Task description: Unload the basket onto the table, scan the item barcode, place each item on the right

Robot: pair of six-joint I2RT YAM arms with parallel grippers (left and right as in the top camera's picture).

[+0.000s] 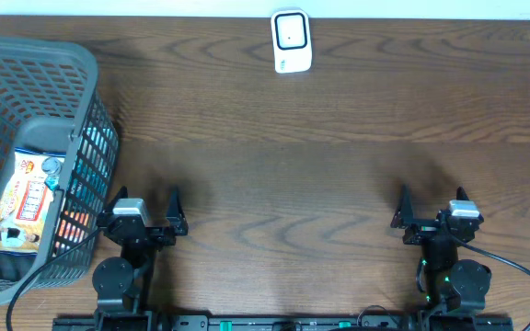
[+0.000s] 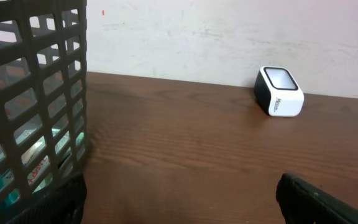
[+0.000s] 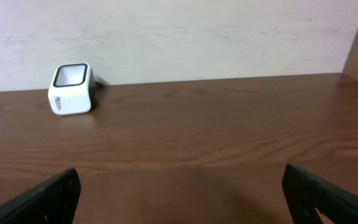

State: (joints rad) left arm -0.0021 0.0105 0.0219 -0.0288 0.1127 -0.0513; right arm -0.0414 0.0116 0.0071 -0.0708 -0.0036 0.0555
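The item, a flat packet with orange and white print, lies inside the grey mesh basket at the left edge of the table. A white barcode scanner with a dark window stands at the far edge, also visible in the left wrist view as the scanner and in the right wrist view as the scanner. My left gripper is raised at the near edge just right of the basket, open and empty. At the near right my right gripper is open too, with only bare wood between its fingers.
The basket wall rises close on the left of my left gripper, with bits of packaging showing through the mesh. A pale wall runs behind the brown wooden table. The table's right end shows in the right wrist view.
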